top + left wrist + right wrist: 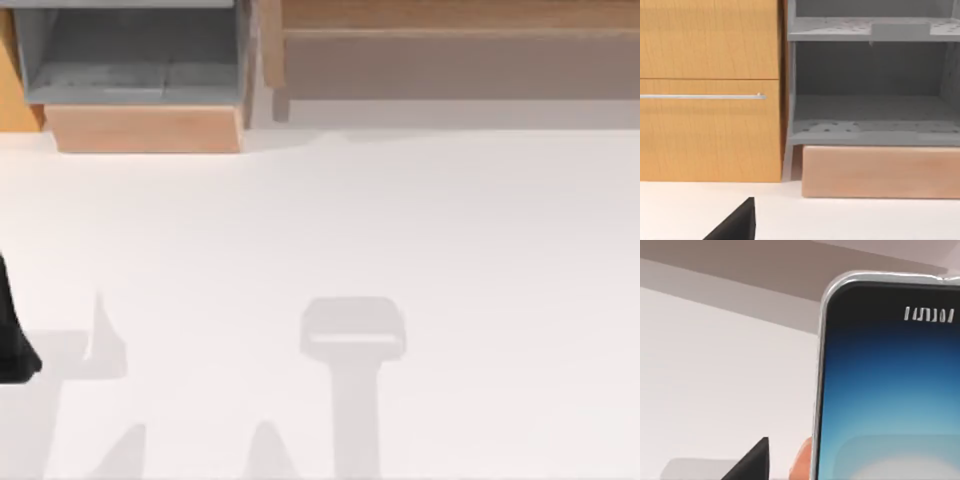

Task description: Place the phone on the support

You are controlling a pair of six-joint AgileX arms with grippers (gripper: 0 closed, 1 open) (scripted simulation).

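Three views, taken in turn.

From above, the white table (480, 250) carries a soft grey shadow (352, 328) near its middle: a rounded rectangle on a straight stem that runs toward the near edge. My left arm (14, 330) shows as a dark shape at the table's left edge, parked well apart from that shadow. A grey shelf unit (130, 50) with a wooden block (145, 128) stands at the far left.

In the left wrist view, the left gripper (735, 227) is a dark wedge low over the table, facing a wooden cabinet (710, 130) and the same shelf unit and block. Whether it is apart or together, I cannot tell.

In the right wrist view, the phone (890, 400) sits very close to the camera, lit blue screen toward it and silver rim catching the light. Its long axis runs up the picture, with the speaker end at the top. The right gripper (752, 462) shows as a dark tip just beside the phone's rim, and I cannot tell whether it is clamped on the phone or not. A pale orange shape (802, 460) lies between that tip and the rim; what it is cannot be told.

My judgement is that the right arm is far the nearer to the phone, so the placing falls to it, and it turns on keeping that long axis upright over the support.
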